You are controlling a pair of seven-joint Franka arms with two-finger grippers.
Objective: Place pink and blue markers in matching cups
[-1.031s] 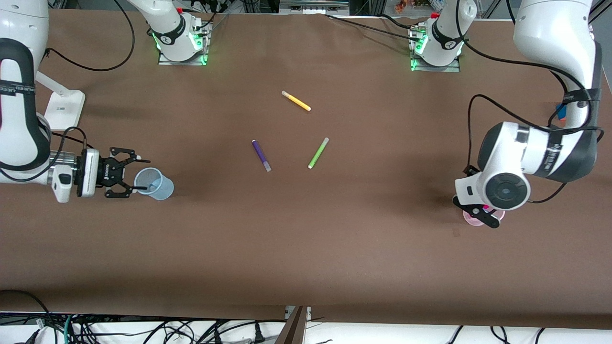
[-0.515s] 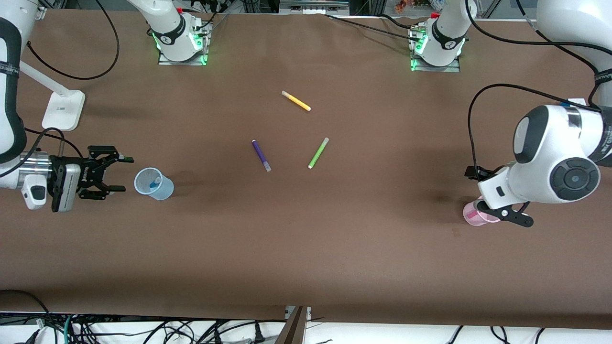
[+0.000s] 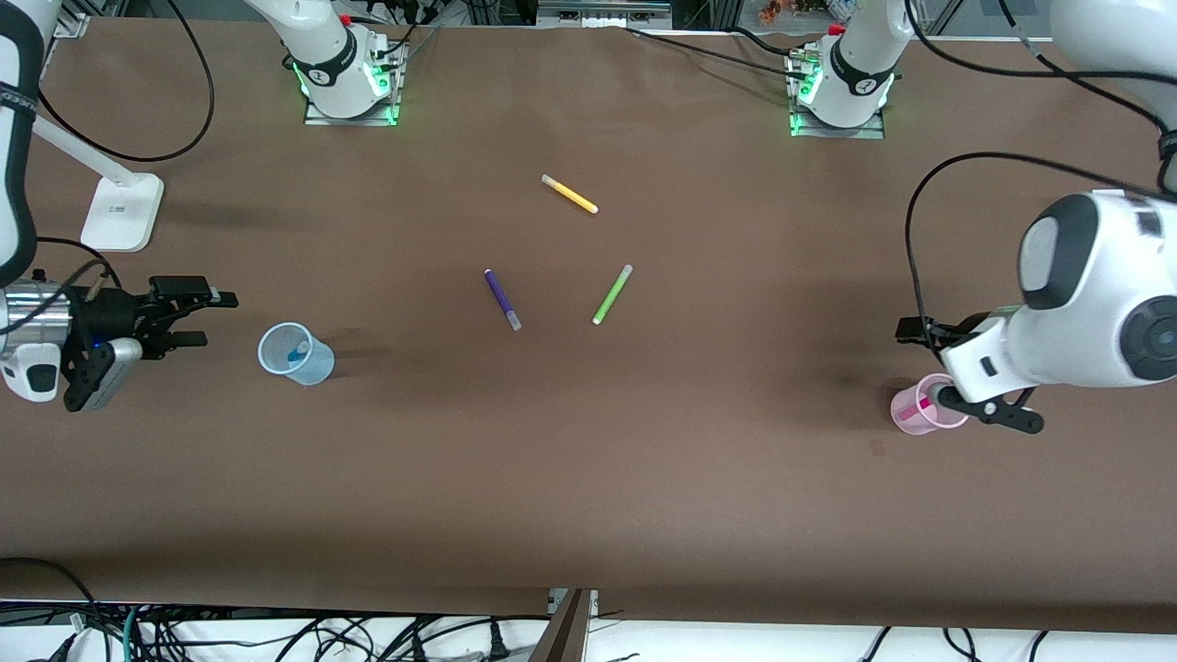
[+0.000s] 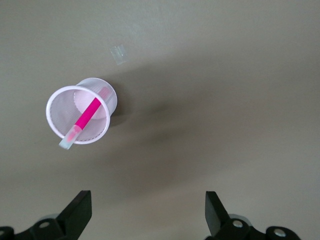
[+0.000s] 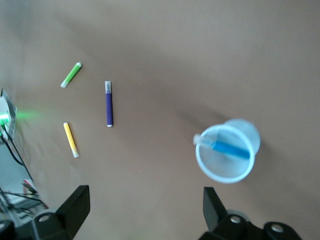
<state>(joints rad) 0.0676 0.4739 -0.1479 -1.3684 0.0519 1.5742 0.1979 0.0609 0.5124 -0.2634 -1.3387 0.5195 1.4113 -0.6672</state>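
Pink marker (image 4: 86,118) in pink cup (image 4: 107,93), cup half-hidden under spread left gripper (image 3: 975,372); right gripper (image 3: 210,319) spread

Pink marker (image 4: 88,116) leans inside pink cup (image 3: 919,407) (pale tip over rim); blue marker (image 5: 227,149) slants in blue cup (image 3: 296,353).

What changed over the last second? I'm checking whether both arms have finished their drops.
The right gripper, open and empty, drew back from the blue cup toward the right arm's end of the table. The left gripper, open, pulled off the pink cup toward the left arm's end. The blue marker and pink marker stayed in their cups; the loose pens lay unmoved.
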